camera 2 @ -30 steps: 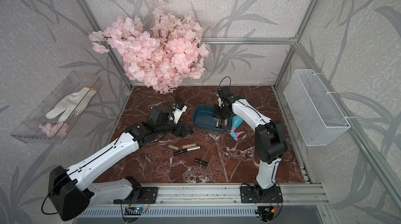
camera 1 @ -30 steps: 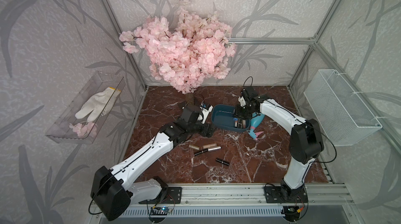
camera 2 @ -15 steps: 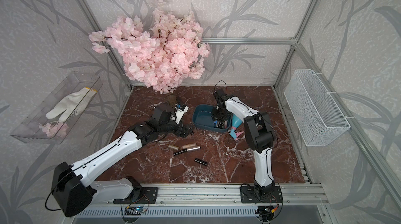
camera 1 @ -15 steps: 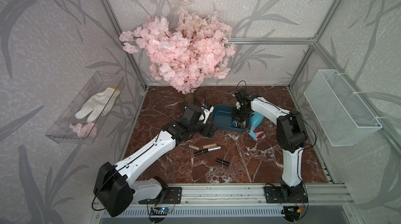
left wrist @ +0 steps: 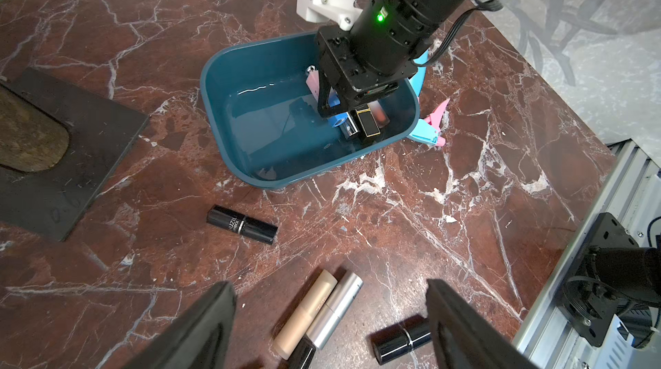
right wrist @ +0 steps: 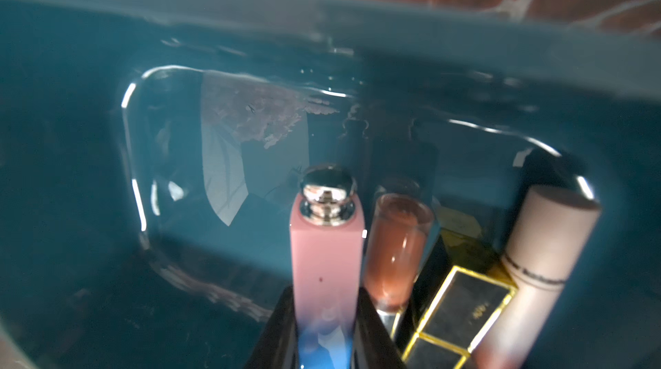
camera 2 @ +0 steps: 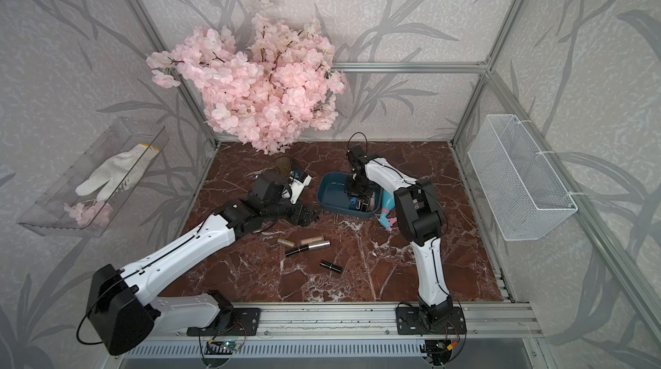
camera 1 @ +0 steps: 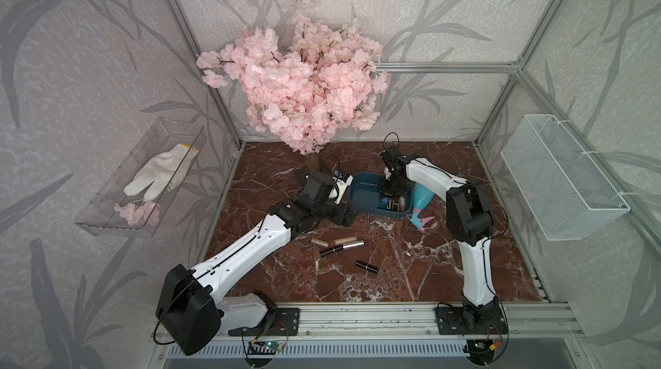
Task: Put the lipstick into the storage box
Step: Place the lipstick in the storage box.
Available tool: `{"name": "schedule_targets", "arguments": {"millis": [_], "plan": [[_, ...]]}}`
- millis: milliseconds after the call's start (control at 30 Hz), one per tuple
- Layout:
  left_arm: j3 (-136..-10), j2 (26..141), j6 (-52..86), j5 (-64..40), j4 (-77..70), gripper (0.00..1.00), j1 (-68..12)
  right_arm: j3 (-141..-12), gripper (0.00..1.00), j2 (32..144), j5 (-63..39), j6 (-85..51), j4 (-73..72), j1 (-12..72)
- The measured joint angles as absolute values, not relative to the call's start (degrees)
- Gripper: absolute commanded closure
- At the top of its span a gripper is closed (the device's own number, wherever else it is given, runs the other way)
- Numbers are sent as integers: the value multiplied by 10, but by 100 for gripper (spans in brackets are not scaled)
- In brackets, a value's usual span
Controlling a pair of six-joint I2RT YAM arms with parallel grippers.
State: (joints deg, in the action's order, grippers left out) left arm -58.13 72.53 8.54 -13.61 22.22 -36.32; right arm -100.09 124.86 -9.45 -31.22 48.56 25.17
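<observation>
Teal plastic box (left wrist: 272, 127) is where it's all happening. The right gripper (right wrist: 326, 331) is down inside it, with its jaws pinched tight on a pink lipstick (right wrist: 326, 260). The two black fingers (right wrist: 277, 331) squeeze it from either side. The lipstick pokes straight out past the fingertips with its shiny silver knob at the far end, and its body fades to blue back between the jaws. I can't tell if it's touching the floor of the box or hanging just above it.

Just to one side of those jaws, more stuff sits in the same end of the box. There's a clear gloss tube (right wrist: 397, 249) right up against the pink one, then a black-and-gold case (right wrist: 465, 310), then a pale pink tube (right wrist: 540, 263) nearest the box wall. The floor out ahead of the fingertips is bare.

The left gripper (left wrist: 329, 288) hangs over the marble table (left wrist: 447, 206) with its jaws spread wide and nothing in them. Under the gap between its fingers, a beige tube (left wrist: 307, 313) and a silver tube (left wrist: 336, 310) lie side by side, touching. A black lipstick (left wrist: 400, 344) lies just beside one finger. Another black one (left wrist: 242, 225) lies further out ahead of the jaws, between them and the box.

A blue and pink spray bottle (camera 1: 422, 202) lies against the far side of the box.
</observation>
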Motion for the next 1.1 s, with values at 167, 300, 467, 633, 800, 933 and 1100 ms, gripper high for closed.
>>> {"name": "schedule_targets", "arguments": {"millis": [167,300,467,633,800,933,1100], "plan": [[-581,725,85,-136,222,14,-363,-1002,75,1259,-89,-312,492,255],[-581,725,85,-136,222,14,-363,-1002,71,1264,-82,-311,495,256],[-581,725,85,-135,222,13,-363,-1005,66,1270,-73,-304,496,256],[-581,725,85,-135,222,13,-362,-1005,65,1270,-67,-302,496,256],[-581,725,85,-135,222,13,-362,-1005,64,1270,-65,-302,496,256],[-579,725,85,-134,222,13,-362,-1006,63,1269,-65,-302,497,256],[-568,722,86,-134,220,12,-360,-1006,60,1255,-65,-298,499,256]]}}
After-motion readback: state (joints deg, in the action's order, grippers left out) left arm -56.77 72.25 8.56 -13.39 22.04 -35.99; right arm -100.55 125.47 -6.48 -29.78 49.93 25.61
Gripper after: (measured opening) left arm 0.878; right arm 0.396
